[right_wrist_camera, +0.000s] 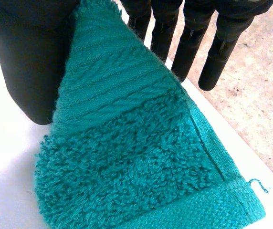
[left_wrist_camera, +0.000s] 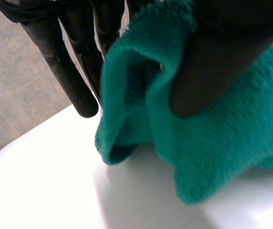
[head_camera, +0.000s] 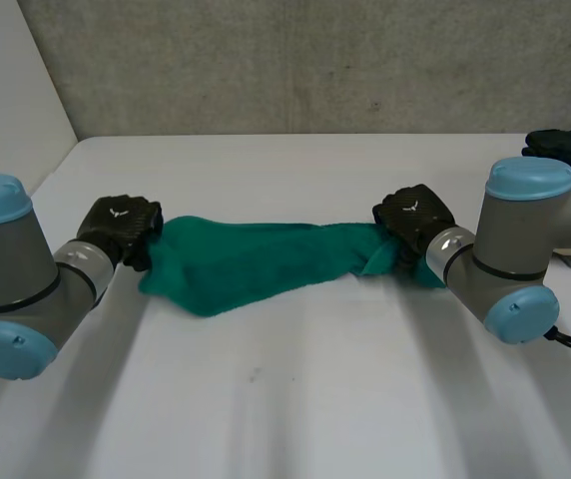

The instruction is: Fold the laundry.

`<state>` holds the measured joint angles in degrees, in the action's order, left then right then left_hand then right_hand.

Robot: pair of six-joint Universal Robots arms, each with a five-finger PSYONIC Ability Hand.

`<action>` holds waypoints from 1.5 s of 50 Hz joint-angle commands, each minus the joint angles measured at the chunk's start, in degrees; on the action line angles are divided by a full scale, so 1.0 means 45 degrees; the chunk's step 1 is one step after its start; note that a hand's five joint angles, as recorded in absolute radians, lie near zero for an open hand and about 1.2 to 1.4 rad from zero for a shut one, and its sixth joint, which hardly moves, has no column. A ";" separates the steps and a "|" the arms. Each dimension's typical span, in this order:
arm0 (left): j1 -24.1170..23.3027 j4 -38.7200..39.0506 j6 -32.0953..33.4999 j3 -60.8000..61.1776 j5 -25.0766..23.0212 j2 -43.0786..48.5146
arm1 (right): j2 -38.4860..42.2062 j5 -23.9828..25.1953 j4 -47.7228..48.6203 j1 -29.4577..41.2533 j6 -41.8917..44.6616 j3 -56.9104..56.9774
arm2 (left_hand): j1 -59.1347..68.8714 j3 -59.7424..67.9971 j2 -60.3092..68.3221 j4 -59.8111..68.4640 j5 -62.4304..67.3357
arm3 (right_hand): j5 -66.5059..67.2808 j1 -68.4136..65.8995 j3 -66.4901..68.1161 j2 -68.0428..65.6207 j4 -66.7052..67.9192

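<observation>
I hold the teal-green terry towel (head_camera: 256, 261) bunched across the middle of the white surface (head_camera: 295, 399), left hand (head_camera: 118, 228) and right hand (head_camera: 415, 218) each pinching one end between thumb and fingers (right_wrist_camera: 186, 47); I judge next I must pull it flat before folding.

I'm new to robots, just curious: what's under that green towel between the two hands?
White table shows all round the green towel, which the left hand and right hand pinch at its ends. The spot beneath its middle is covered.
</observation>
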<state>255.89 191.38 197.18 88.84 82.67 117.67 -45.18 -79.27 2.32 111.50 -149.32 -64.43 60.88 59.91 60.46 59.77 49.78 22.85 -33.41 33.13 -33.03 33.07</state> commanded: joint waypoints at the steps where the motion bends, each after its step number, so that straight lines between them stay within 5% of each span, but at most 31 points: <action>1: 0.0186 -0.0674 0.0245 -0.0054 0.0184 -0.0562 | -0.0039 0.0038 0.0090 -0.0168 -0.0411 0.0060 | 0.4248 0.4465 0.4343 0.4496 0.4494 | 0.1501 -0.1377 0.1439 -0.1461 0.1452; 7: 0.0361 -0.0829 0.0304 -0.0054 0.0106 -0.0660 | -0.0058 -0.0040 -0.0008 -0.0227 -0.0333 0.0079 | 0.4248 0.4465 0.4343 0.4496 0.4494 | 0.3029 -0.2905 0.2967 -0.2990 0.2981; 12: 0.0498 -0.1298 0.0323 -0.0035 0.0086 -0.0796 | -0.0234 -0.0001 -0.0222 -0.0305 -0.0236 -0.0018 | 0.4248 0.4465 0.4343 0.4496 0.4494 | 1.0466 -1.0343 1.0405 -1.0427 1.0418; 16: 0.0654 -0.1669 0.0382 -0.0054 0.0067 -0.0992 | -0.0780 -0.0041 -0.0691 -0.0325 -0.0021 -0.0369 | 0.4248 0.4465 0.4343 0.4496 0.4494 | 1.0477 -1.0354 1.0416 -1.0438 1.0429; 19: 0.0810 -0.1923 0.0402 -0.0249 0.0028 -0.1109 | -0.1365 -0.0138 -0.0964 -0.0364 0.0076 -0.0584 | 0.4248 0.4465 0.4343 0.4496 0.4494 | 0.1408 -0.1285 0.1347 -0.1369 0.1360; 42: 0.0928 -0.3252 0.0206 -0.1949 0.0028 -0.0465 | -0.1545 -0.0236 -0.4209 -0.1086 0.1523 -0.0117 | 0.4248 0.4465 0.4343 0.4496 0.4494 | 0.2508 -0.2385 0.2447 -0.2469 0.2460; 50: 0.0889 -0.3271 0.0167 -0.1929 0.0028 -0.0620 | -0.1405 -0.0061 -0.3445 -0.1321 0.0567 -0.0135 | 0.4248 0.4465 0.4343 0.4496 0.4494 | 1.0021 -0.9898 0.9960 -0.9982 0.9973; 53: 0.0889 -0.3310 0.0128 -0.1929 0.0028 -0.0777 | -0.1523 0.0154 -0.3484 -0.1301 0.0331 -0.0330 | 0.4248 0.4465 0.4343 0.4496 0.4494 | 0.9244 -0.9120 0.9182 -0.9205 0.9196; 56: 0.0811 -0.3349 0.0050 -0.1948 0.0028 -0.0913 | -0.1757 0.0389 -0.3757 -0.1262 0.0156 -0.0642 | 0.4248 0.4465 0.4343 0.4496 0.4494 | 0.4723 -0.4599 0.4661 -0.4683 0.4674; 75: 0.0694 -0.3584 0.0011 -0.2378 0.0164 -0.0621 | -0.2754 0.0428 -0.3155 -0.1497 -0.0197 -0.3454 | 0.4248 0.4465 0.4343 0.4496 0.4494 | 0.3520 -0.3396 0.3458 -0.3480 0.3471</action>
<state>258.97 175.75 197.25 78.49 83.29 114.59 -57.86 -77.04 -15.24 104.67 -150.59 -76.17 66.59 68.26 68.55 68.83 56.18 32.18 -43.91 43.61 -43.32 43.20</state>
